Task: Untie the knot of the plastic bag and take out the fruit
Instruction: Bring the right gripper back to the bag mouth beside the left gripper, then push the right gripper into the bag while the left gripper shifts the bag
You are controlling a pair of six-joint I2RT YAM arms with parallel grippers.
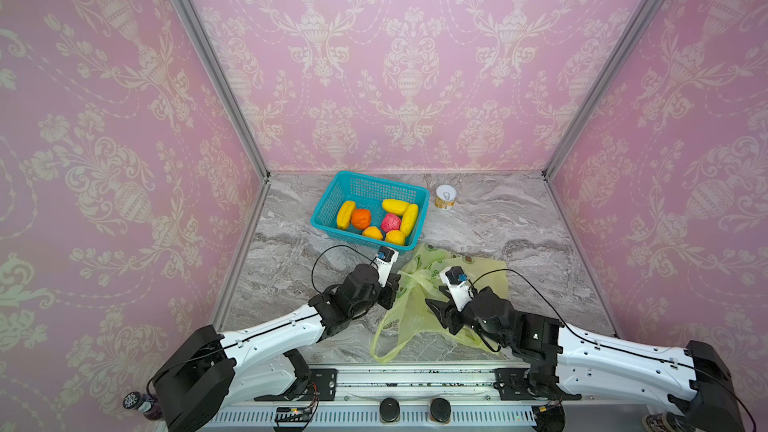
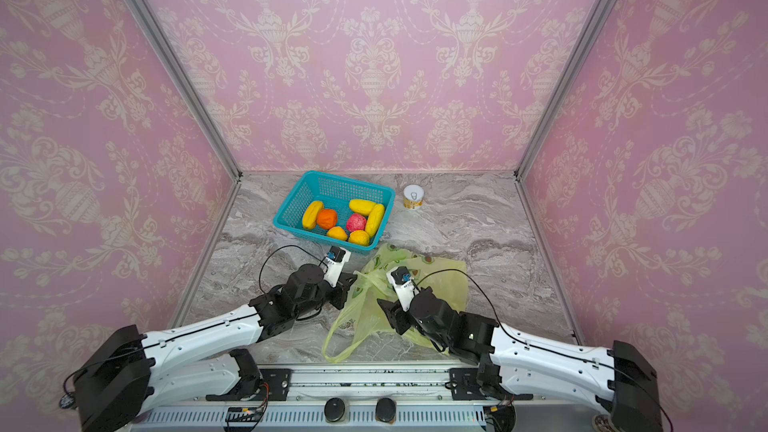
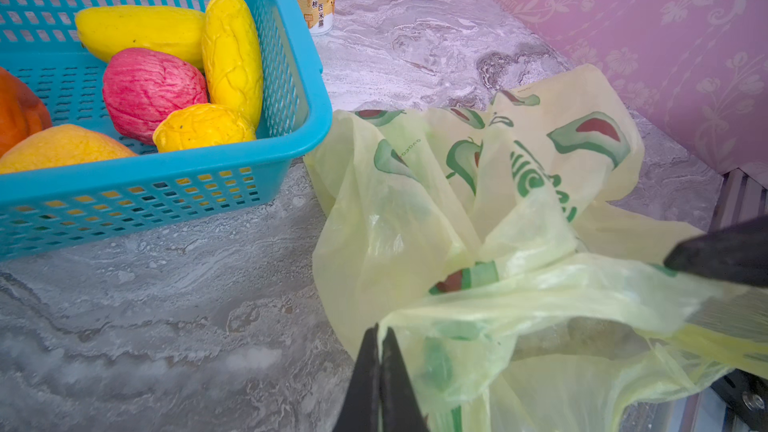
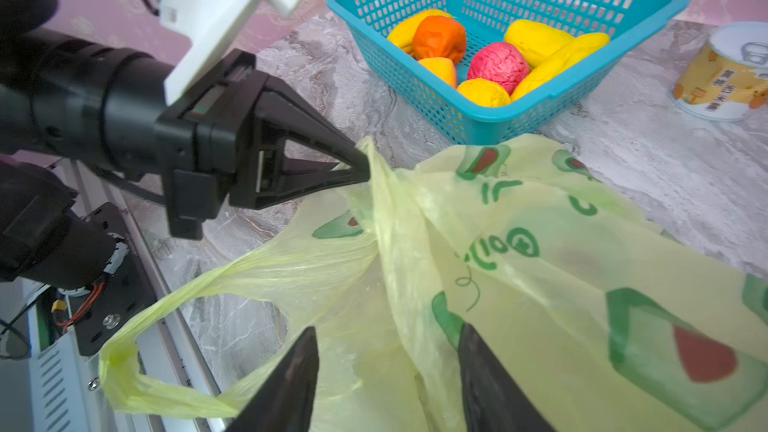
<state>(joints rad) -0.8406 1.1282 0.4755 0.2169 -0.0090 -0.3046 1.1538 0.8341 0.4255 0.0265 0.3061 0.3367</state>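
Plastic bag [image 1: 409, 309] on marble tabletop [image 1: 519, 222], pink wallpapered walls [image 1: 407, 56]

The plastic bag [image 4: 519, 243], thin translucent yellow-green with green avocado prints, lies crumpled and slack on the table [image 1: 540, 243], just in front of the teal basket [image 1: 374, 184]. One long loop handle [image 4: 257, 268] trails open toward the table's front edge. The fruit [image 1: 361, 218] sits in the basket: seven pieces, three yellow oblong, three orange or orange-yellow, and one pink-red [image 1: 390, 222].
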